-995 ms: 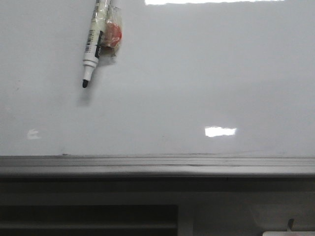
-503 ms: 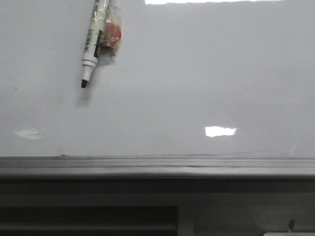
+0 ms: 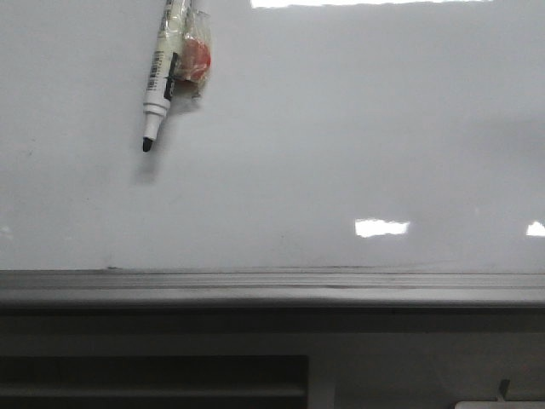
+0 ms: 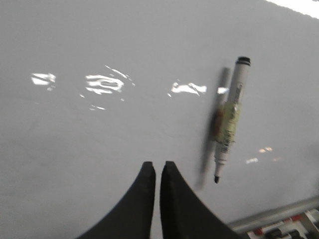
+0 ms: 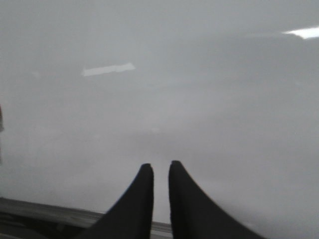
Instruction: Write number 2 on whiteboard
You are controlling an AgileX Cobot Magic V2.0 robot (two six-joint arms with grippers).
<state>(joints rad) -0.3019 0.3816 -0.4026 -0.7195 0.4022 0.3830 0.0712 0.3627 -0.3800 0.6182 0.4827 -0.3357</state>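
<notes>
The whiteboard [image 3: 324,145] is glossy white-grey with glare spots, and no number 2 or other marker line shows on it. A white marker [image 3: 160,77] with a black tip hangs against the board at the upper left, tip down, beside a small red-and-clear piece [image 3: 194,58]. Neither gripper shows in the front view. In the left wrist view my left gripper [image 4: 159,164] is shut and empty, facing the board [image 4: 99,134], with the marker [image 4: 230,114] apart from it to one side. My right gripper [image 5: 160,165] is shut and empty, facing bare board [image 5: 199,99].
A grey ledge [image 3: 272,285] runs along the board's lower edge, with darker grey panels [image 3: 153,375] below. The ledge also shows in the right wrist view [image 5: 50,211]. In the left wrist view small red and black items [image 4: 284,229] lie below the ledge.
The marker has stayed where it was. A glare spot at the board's lower left has slid left and gone, and a new one shows at the right edge.
</notes>
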